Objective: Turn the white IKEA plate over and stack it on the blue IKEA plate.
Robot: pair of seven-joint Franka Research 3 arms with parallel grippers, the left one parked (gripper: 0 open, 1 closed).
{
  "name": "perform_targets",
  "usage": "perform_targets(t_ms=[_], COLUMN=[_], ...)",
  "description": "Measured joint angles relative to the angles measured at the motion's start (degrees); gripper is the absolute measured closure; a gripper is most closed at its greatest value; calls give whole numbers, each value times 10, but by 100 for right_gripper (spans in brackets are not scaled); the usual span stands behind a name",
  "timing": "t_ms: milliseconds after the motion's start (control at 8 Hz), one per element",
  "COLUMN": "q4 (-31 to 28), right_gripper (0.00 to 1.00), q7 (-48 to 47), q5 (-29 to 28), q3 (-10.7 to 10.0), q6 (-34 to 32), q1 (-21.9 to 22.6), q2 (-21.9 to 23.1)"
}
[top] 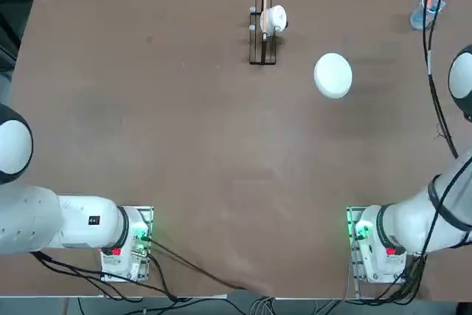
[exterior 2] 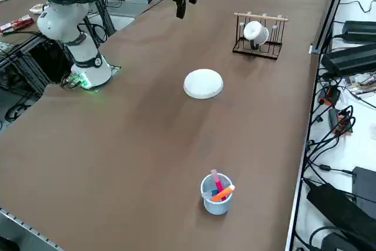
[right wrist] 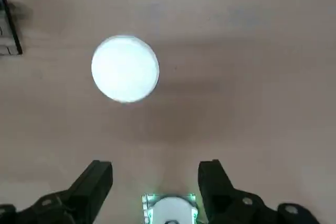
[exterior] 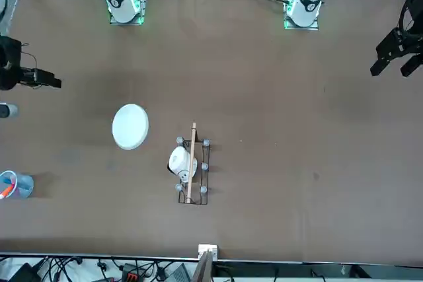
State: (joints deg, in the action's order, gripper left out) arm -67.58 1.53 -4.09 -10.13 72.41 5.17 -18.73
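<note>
The right gripper [right wrist: 155,182] hangs high above the bench [top: 184,145] with its fingers spread wide and nothing between them. Directly below and a little ahead of it lies the white IKEA plate [right wrist: 125,68], a plain disc resting alone on the brown surface, well apart from the gripper.

No blue IKEA plate shows separately in any view, so it may already sit hidden under the white one, or the stack target may be missing; I cannot tell which. That is the first risk: a descent aimed at one plate could catch two, or the flip could have nowhere to land.

The plate lies low and flat, so I judge the rim hard to pinch; fingers coming straight down could push it across the bench or press on its face instead of gripping.

Farther beyond the plate stands a wire rack [top: 262,35] holding a white cup [top: 275,19], and off to the side a clear blue cup [exterior 2: 216,193] with markers; a sliding plate could reach the rack.
</note>
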Motion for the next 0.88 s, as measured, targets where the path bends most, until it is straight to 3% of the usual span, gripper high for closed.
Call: perform_targets(t_ms=[125, 250, 500, 875], q4=[-38, -91, -149, -156], right_gripper=[0, 0, 0, 0], q7=[-1, -5, -25, -27], q5=[14, 21, 24, 26], q3=[69, 105, 125, 130], q6=[44, 78, 95, 107], q1=[-63, -96, -102, -103], q2=[24, 57, 104, 111])
